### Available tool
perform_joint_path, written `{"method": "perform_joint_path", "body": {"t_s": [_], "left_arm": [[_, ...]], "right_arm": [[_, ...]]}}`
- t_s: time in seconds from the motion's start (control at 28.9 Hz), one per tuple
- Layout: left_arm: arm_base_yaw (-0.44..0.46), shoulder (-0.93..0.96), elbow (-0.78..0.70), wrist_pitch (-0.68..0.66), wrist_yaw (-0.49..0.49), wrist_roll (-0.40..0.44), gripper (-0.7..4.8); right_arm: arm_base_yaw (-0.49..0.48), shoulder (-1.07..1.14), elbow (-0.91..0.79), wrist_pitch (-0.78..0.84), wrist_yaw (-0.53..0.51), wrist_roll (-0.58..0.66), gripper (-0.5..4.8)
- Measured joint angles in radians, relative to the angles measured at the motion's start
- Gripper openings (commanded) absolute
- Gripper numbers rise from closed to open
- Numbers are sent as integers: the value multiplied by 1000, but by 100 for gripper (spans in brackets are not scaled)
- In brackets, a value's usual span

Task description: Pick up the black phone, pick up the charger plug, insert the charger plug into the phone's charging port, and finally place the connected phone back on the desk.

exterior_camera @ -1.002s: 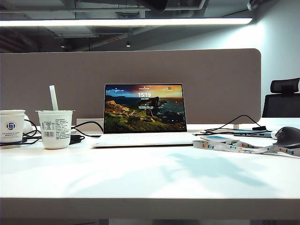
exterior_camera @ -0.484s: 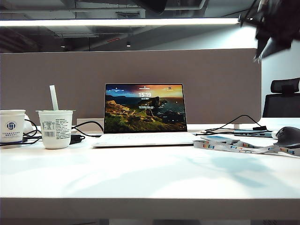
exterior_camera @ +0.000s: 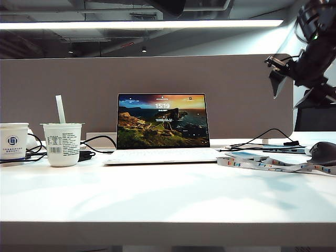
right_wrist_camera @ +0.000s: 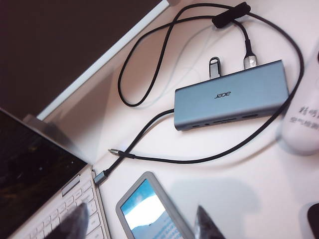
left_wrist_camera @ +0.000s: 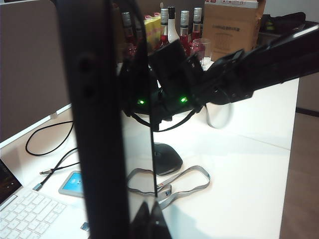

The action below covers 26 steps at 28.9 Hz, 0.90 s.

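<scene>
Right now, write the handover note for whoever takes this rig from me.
Left gripper: shut on the black phone, held upright clear of the desk.
Right gripper: open and empty, up in the air over the right side of the desk.
Charger plug: lying loose on the desk between the laptop and the grey hub, untouched.
Done: phone picked up.
Left: grab the plug, push it into the phone's port (not visible in any view), set the connected phone down.
</scene>
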Motion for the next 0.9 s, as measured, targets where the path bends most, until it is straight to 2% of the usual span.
{"method": "perform_joint_path", "body": {"t_s": [0.24, 0.45, 0.79, 0.9], "left_arm": [[0, 0, 0, -3, 0, -6, -7], [0, 0, 0, -2, 0, -5, -7], [0, 0, 0, -2, 0, -5, -7], [0, 0, 0, -2, 1, -5, -7]], "right_arm": [[-8, 126, 106, -13, 2, 117, 274], [-39, 227, 260, -40, -56, 249, 274], [-64, 329, 309, -81, -76, 456, 274], [-66, 351, 310, -75, -92, 473, 273]]}}
